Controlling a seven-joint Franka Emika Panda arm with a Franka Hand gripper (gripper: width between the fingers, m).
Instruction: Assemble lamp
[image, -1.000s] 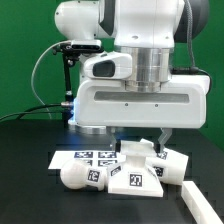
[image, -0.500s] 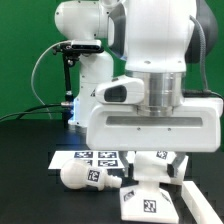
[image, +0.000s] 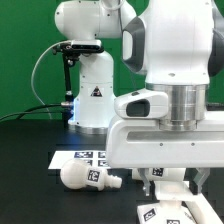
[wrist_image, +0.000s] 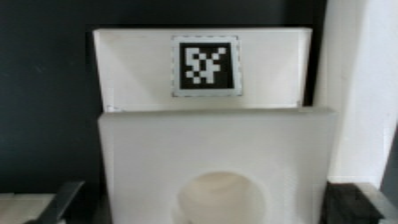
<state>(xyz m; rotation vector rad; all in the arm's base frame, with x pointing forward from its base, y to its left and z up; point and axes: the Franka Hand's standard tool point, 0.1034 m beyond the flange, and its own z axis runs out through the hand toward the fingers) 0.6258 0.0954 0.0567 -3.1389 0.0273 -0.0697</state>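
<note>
- The arm (image: 165, 60) is filling most of the exterior view, leaning over the black worktop (image: 30, 170), with its end effector (image: 171, 182) hanging low toward that view's right.
- The lamp's base (image: 163, 209) is lying flat on the worktop right under the end effector, with a square tag facing up.
- In the wrist view the base is showing two steps, with the tag (wrist_image: 206, 66) sitting on one and a round hole (wrist_image: 221, 197) opening in the other.
- The dark fingers (wrist_image: 64, 200) are standing apart, one at each side of the base. I cannot tell whether they are pressing on it or only straddling it.
- A plain white bar (wrist_image: 365, 90) is lying just beside the base.
- The bulb (image: 88, 178) is lying on its side toward the exterior view's left, its neck pointing toward the base, apart from the end effector.
- The marker board (image: 85, 157) is lying flat just behind the bulb.
</note>
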